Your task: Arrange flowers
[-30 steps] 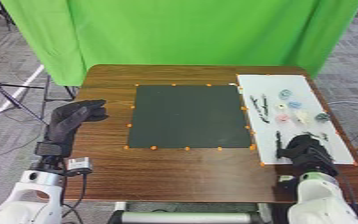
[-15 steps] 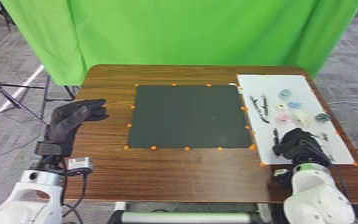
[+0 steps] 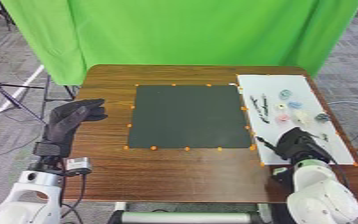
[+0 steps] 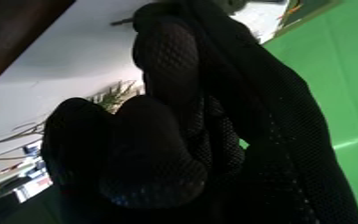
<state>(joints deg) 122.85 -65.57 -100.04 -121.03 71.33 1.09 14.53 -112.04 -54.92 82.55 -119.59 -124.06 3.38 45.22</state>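
The white board (image 3: 286, 83) on the right side of the brown worktop (image 3: 184, 172) carries the flower pieces, all but one lying loose on its flat face. Two dark stems (image 3: 265, 106) lie side by side near its left edge. Beside them are a teal flower (image 3: 286, 94), a small blue one (image 3: 294, 105), a pink one (image 3: 283, 118), a cream one (image 3: 302, 118) and, close to the right edge, a grey-green one (image 3: 322, 117). A thin green sprig (image 3: 325, 136) lies nearer the robot. Over the board's near part, the right hand (image 3: 298, 144) has its fingers (image 4: 153, 145) curled round a dark twig (image 3: 264, 142), which juts out forward and to the left, tilted. The left hand (image 3: 71, 119) is by the worktop's left edge, its fingers loosely extended and its thumb close to them. Between the hands and farther forward, a dark square mat (image 3: 189, 117) lies on the worktop, ringed by small orange markers (image 3: 187, 148).
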